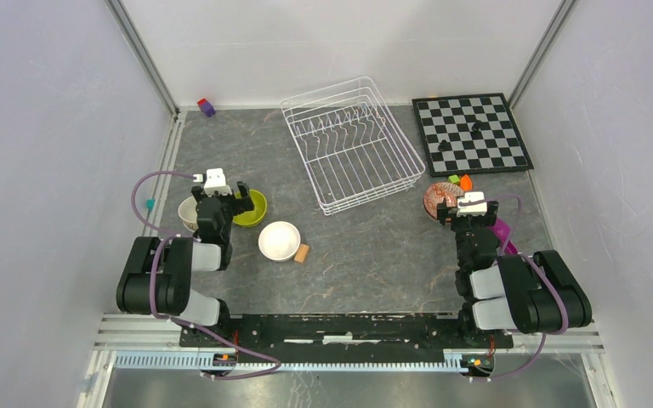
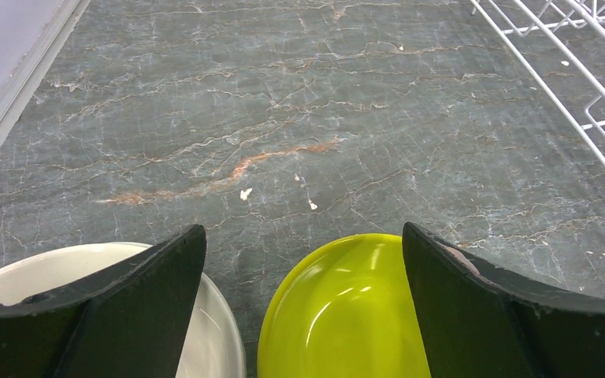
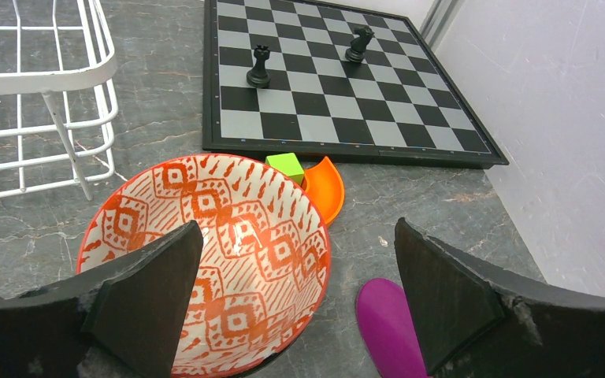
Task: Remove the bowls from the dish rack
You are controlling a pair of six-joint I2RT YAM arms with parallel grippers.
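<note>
The white wire dish rack (image 1: 353,144) stands at the back centre, and I see no bowl inside it. A lime-yellow bowl (image 1: 255,207) and a white bowl (image 1: 187,212) sit on the table at the left. My left gripper (image 1: 221,194) hovers open above them, the lime bowl (image 2: 347,315) partly between its fingers and the white bowl (image 2: 16,272) under the left one. Another white bowl (image 1: 279,240) rests nearer the middle. A red-patterned bowl (image 1: 435,197) sits at the right. My right gripper (image 1: 468,208) is open over its near edge, apart from the bowl (image 3: 236,236).
A chessboard (image 1: 470,132) with two black pieces lies at the back right. Small orange (image 3: 324,189) and green (image 3: 285,165) pieces lie beside the red bowl, and a purple object (image 3: 390,323) sits under the right gripper. A tan block (image 1: 302,253) and a purple block (image 1: 207,107) also lie on the table.
</note>
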